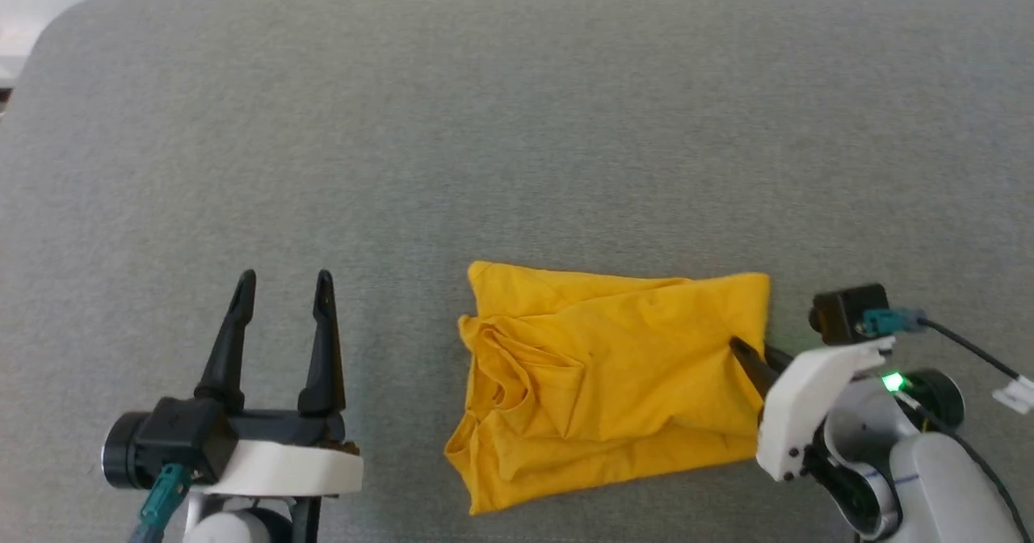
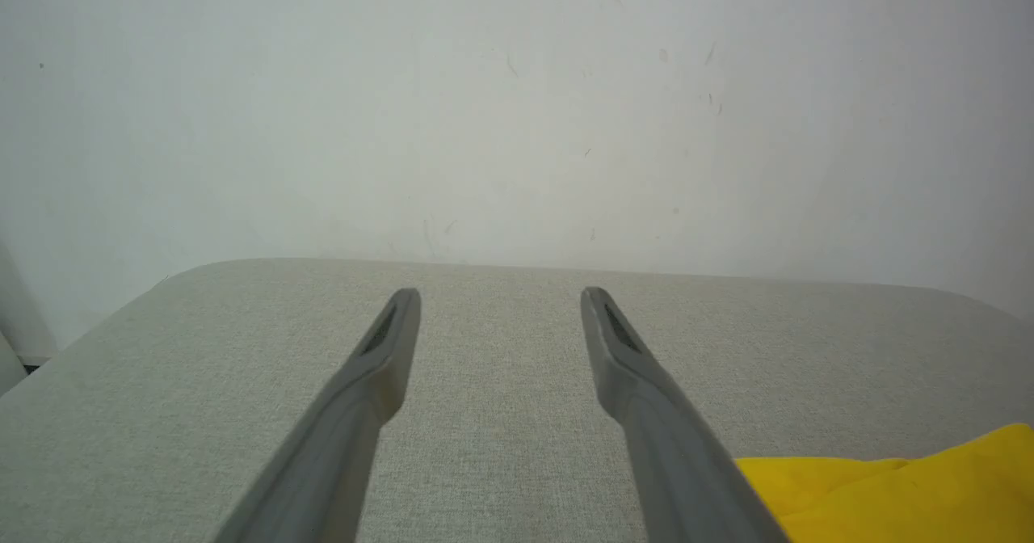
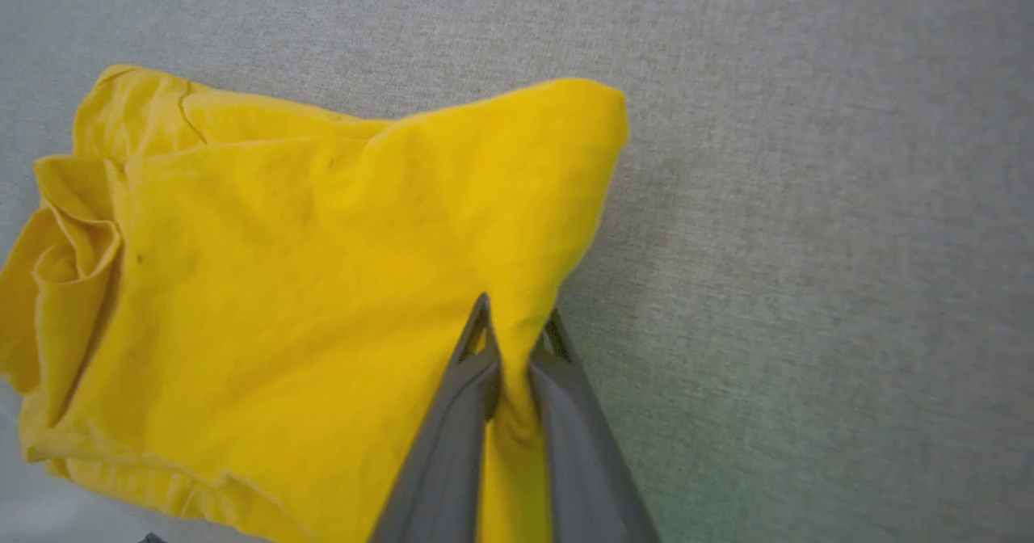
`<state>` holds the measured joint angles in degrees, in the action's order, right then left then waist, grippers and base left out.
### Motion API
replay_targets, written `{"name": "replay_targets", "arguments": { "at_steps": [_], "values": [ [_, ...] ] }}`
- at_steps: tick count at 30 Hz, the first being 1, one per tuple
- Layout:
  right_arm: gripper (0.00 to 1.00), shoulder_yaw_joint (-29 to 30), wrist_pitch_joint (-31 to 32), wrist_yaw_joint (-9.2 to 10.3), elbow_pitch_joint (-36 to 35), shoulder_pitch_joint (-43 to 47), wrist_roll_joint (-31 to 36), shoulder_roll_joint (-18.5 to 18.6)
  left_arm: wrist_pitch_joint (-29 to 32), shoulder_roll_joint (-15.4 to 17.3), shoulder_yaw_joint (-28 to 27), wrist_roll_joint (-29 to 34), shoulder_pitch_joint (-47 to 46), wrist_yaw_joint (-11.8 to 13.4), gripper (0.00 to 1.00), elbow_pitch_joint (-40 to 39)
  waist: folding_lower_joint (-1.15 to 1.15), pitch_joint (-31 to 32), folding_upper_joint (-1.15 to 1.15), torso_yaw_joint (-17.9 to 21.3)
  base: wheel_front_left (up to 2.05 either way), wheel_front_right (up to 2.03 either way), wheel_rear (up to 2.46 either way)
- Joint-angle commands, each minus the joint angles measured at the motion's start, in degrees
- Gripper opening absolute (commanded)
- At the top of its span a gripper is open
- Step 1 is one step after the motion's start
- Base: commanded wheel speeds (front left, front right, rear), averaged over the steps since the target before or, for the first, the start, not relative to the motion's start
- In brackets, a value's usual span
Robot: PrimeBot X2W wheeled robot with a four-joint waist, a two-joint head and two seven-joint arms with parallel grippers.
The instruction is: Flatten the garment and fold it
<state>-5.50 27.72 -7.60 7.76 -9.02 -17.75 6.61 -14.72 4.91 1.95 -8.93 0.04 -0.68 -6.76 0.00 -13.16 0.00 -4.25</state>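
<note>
The garment point(image 1: 614, 381) is a bright, plain yellow over all its showing side, deeper and more golden in the creases. Under it the table cover point(image 1: 517, 123) is a muted grey-green with a fine woven speckle. The left gripper point(image 1: 285, 278) has black fingers point(image 1: 234, 341) above a white shell point(image 1: 283, 470), with a teal plug point(image 1: 166, 490) beside it; the right gripper point(image 3: 517, 317) reads dark grey against the yellow. A small light point(image 1: 893, 381) glows green. The wall point(image 2: 517, 107) is off-white, with faint dark scuffs.

Spread fingers point(image 2: 388, 357) above grey surface point(image 2: 501, 414); yellow garment point(image 2: 905, 494) at lower right.
</note>
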Motion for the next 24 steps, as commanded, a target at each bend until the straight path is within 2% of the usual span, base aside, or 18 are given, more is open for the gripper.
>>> {"name": "replay_targets", "arguments": {
  "at_steps": [1, 12, 24],
  "values": [
    [0.00, -0.4, -0.1, 0.11, 0.0, -1.5, -0.4, 0.3, -0.3, 0.6, 0.0, 0.7, -1.2, -0.5, 1.00, 0.0, 0.00, 0.0, 0.00, 1.4, 0.00, 0.00, 0.00],
    [0.00, -5.1, -0.9, 0.11, 4.7, -11.4, -0.2, 3.7, -0.2, 1.3, 2.5, 1.3, -5.3, -1.6, 1.00, 1.2, 0.00, 0.6, 0.00, 8.7, 0.00, 0.00, 0.00],
    [0.00, -7.9, -1.5, 0.11, 8.9, -21.6, -0.1, 8.6, 0.9, 2.5, 3.0, 1.3, -5.9, -1.5, 1.00, 0.7, 0.00, -0.8, 0.00, 18.0, 0.00, 0.00, 0.00]
  ]
}}
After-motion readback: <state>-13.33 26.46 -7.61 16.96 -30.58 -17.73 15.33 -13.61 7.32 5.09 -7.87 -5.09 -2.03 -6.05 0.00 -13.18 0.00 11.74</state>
